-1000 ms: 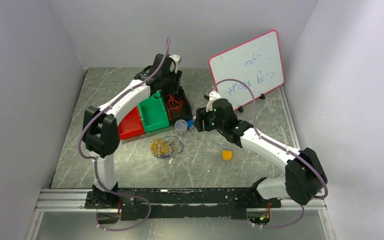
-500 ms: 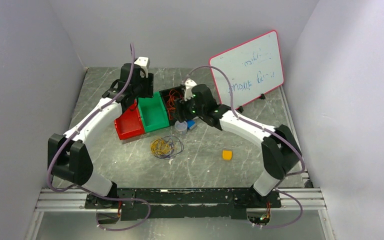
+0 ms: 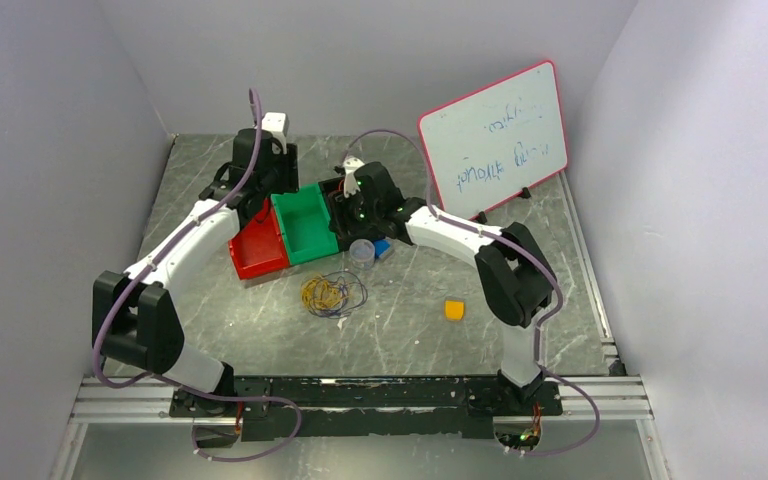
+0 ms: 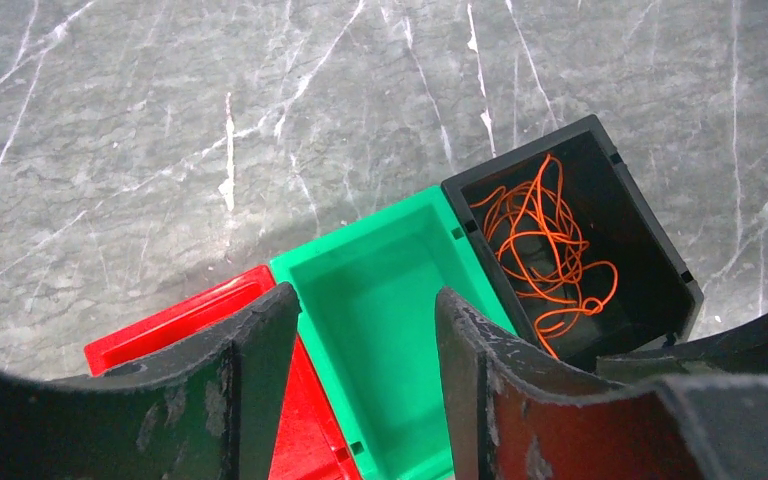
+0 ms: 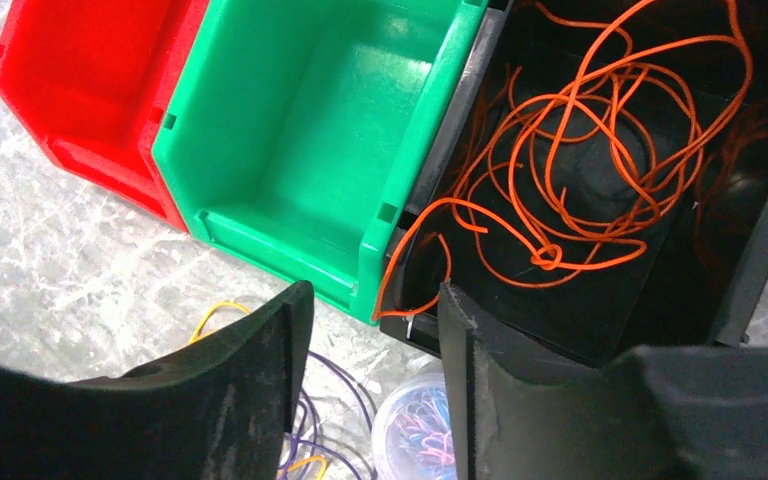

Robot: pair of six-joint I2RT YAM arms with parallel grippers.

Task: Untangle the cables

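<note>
Grey marbled bench (image 3: pixel 520 300), carrying a pink-framed whiteboard (image 3: pixel 495 135) propped at the far right and, side by side, a red bin (image 3: pixel 258 250), green bin (image 3: pixel 305 225) and black bin (image 4: pixel 650 260). Left gripper (image 4: pixel 367 310), released and holding nothing, above the red and green bins; right gripper (image 5: pixel 375 310), likewise released and bare, above the green and black bins. Orange cable (image 5: pixel 547 257), loosely looped inside the black bin; yellow and purple cables (image 3: pixel 332 294), tangled together on the bench just in front of the bins; clear cup (image 3: pixel 362 252) beside them; small yellow block (image 3: pixel 453 309) apart to the right.
</note>
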